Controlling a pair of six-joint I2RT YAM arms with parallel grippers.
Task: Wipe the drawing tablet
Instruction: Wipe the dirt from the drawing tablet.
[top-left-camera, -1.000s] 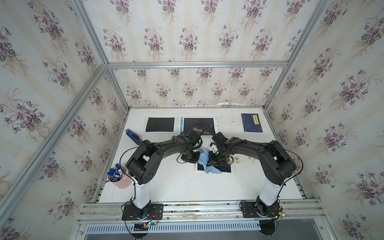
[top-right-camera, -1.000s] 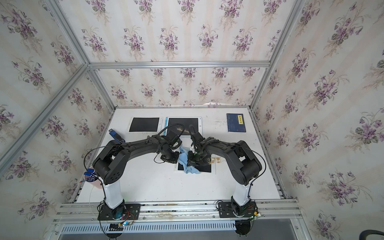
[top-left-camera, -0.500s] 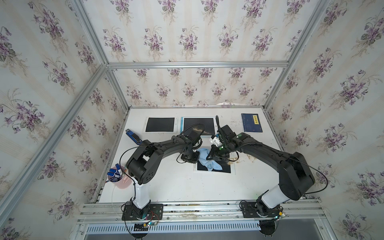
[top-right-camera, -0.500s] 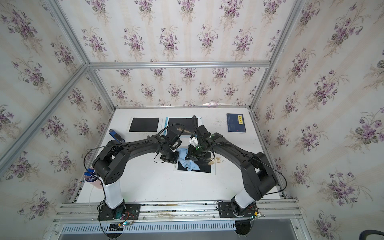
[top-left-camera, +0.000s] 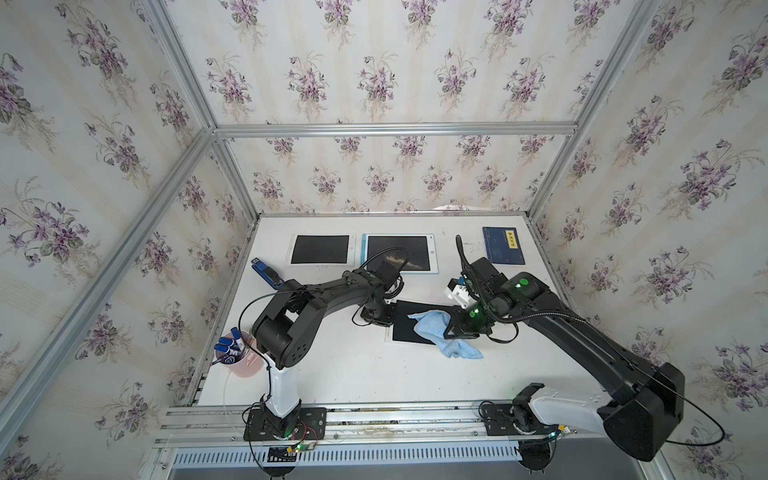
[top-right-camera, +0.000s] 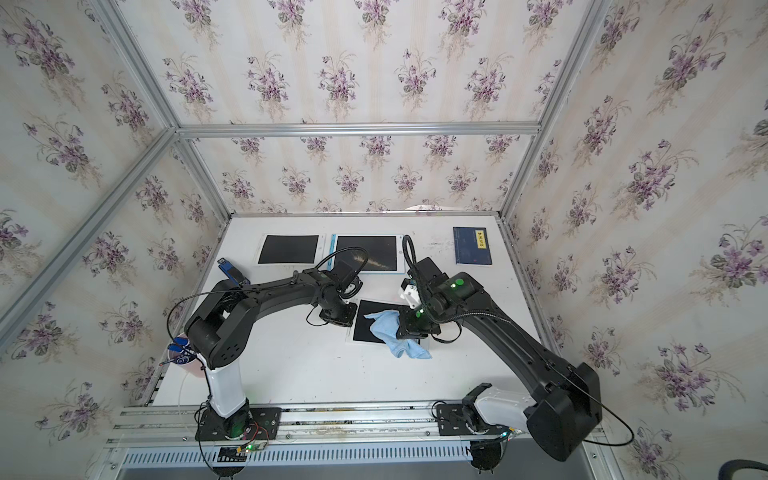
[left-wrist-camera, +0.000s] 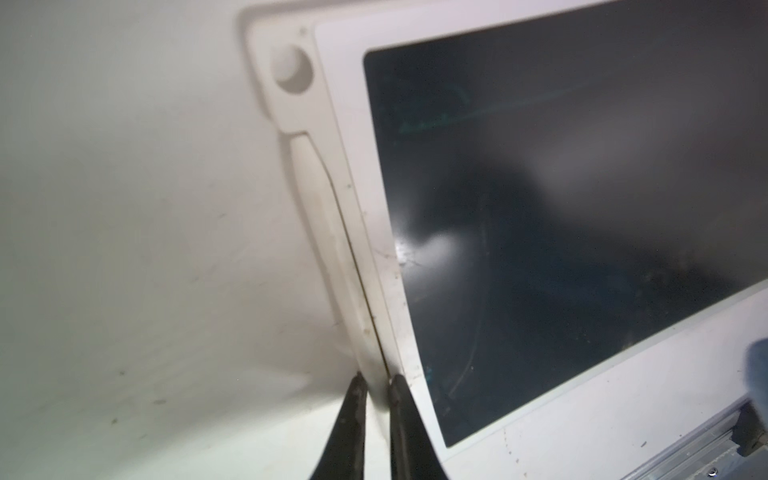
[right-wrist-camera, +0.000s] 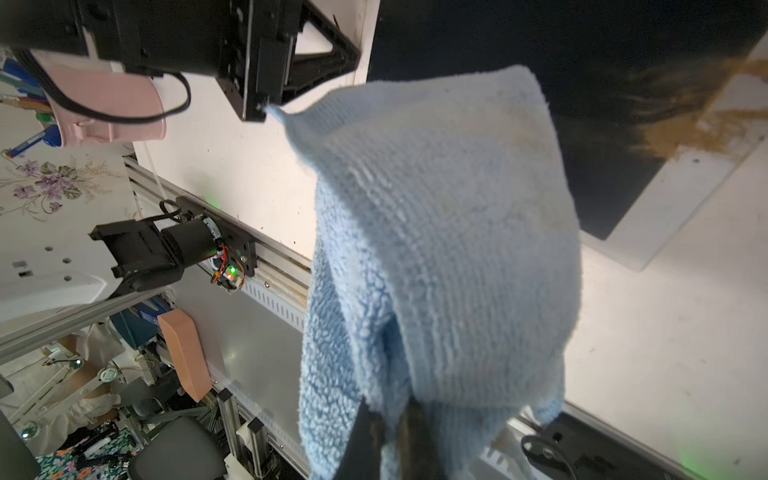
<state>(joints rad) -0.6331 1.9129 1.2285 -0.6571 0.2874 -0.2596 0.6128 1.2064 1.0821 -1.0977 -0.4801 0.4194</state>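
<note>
White tabletop (top-left-camera: 353, 374) carries the white-framed, black-screened drawing tablet (top-left-camera: 402, 330) near its middle, between the two arms. Light blue terry cloth (top-left-camera: 432, 328) hangs in the air above the tablet's right part and near edge, pinched in the clenched, raised right gripper (right-wrist-camera: 388, 415). Left gripper (left-wrist-camera: 376, 380), tips drawn together, sits against the tablet's white left rim.

Your two top views hang high over the near edge of the tabletop (top-left-camera: 374, 374), face down toward the back wall (top-left-camera: 395, 178), and share almost the same whole scene. Your left wrist view sits very close over the drawing tablet (left-wrist-camera: 561, 208), looking along its jaws at the white frame. Your right wrist view looks past its jaws into the blue cloth (right-wrist-camera: 436, 249), with that same tablet's dark screen beyond.
</note>
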